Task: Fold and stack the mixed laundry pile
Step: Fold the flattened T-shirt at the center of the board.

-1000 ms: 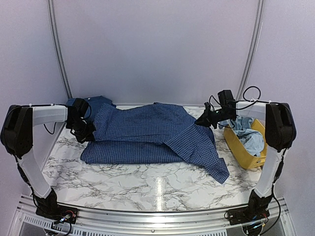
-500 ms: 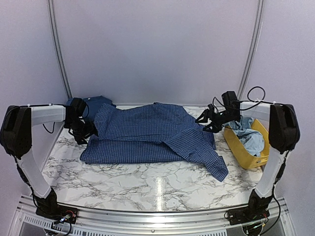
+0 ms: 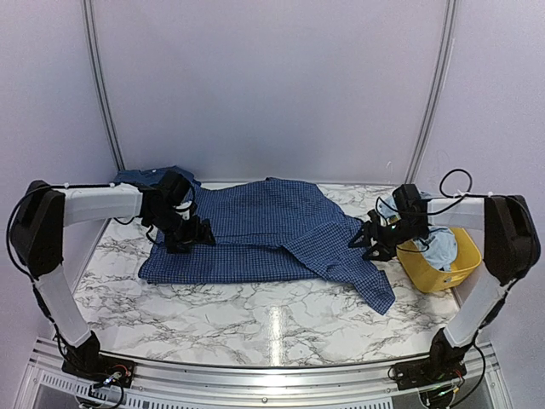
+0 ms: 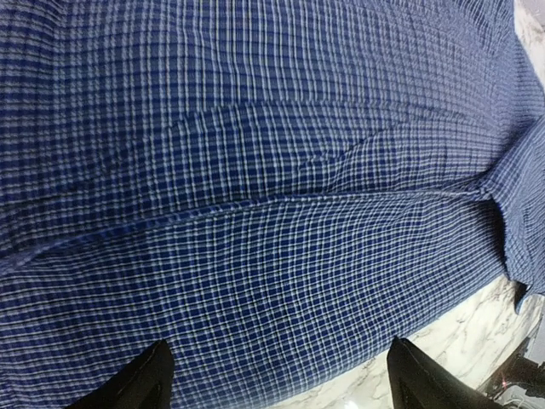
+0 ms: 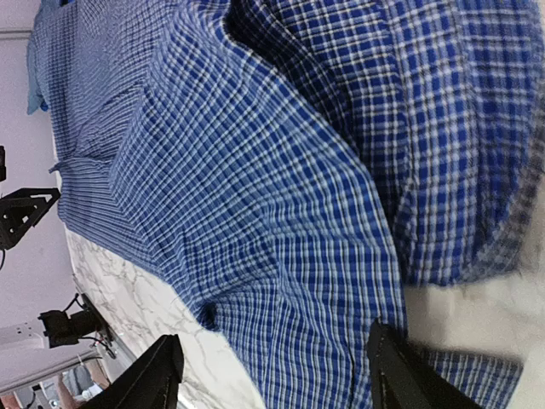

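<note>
Both arms have moved: the left gripper [image 3: 196, 242] has come off the shirt's left edge and now hangs over its left part, while the right gripper [image 3: 366, 247] has dropped nearer, to the right sleeve beside the tub [image 3: 426, 278], which sits turned from where it lay before. The navy check shirt [image 3: 255, 226] lies spread flat across the middle of the marble table [image 3: 255, 319], its right sleeve trailing toward the near right. In the left wrist view the two fingers [image 4: 145, 383] stand wide apart just above the check cloth [image 4: 272, 170], with nothing between them. In the right wrist view the fingers [image 5: 400, 375] are likewise spread wide over the folded sleeve [image 5: 281, 213], gripping nothing; whether the tips touch the cloth I cannot tell. A light-blue T-shirt [image 3: 438, 247] lies bunched in the yellow tub at the right. A dark-blue piece [image 3: 136, 177] sits at the far left, partly behind the left arm, touching the shirt's far-left corner.
</note>
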### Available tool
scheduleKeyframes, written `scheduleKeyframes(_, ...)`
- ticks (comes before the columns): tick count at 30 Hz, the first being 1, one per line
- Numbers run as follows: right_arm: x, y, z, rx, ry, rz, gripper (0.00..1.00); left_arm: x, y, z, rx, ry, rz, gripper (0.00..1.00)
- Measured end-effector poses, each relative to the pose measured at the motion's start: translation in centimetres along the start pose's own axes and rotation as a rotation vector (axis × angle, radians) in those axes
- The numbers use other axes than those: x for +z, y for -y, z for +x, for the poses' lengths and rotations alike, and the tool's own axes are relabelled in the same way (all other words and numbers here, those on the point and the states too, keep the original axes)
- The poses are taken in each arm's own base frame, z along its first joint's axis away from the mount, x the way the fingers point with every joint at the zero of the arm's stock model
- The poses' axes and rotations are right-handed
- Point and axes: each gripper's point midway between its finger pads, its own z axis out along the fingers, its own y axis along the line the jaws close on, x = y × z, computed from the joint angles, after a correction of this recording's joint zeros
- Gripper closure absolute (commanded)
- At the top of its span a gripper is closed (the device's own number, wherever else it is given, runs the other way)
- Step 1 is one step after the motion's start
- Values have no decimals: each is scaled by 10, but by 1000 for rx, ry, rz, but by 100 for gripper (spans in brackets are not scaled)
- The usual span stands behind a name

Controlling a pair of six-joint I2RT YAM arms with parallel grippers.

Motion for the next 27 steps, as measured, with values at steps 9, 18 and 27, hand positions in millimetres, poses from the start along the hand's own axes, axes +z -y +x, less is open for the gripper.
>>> scheduleKeyframes(9,60,3,-14,-60,-70,20,38,52,-22,26,-24,-123,-60,33)
scheduleKeyframes(18,41,19,58,-31,-114,9,49,37,-30,61,-10,-113,-44,30)
scheduleKeyframes(27,13,-5,52,-59,-87,-4,35,-1,-42,51,-42,-65,-64,27)
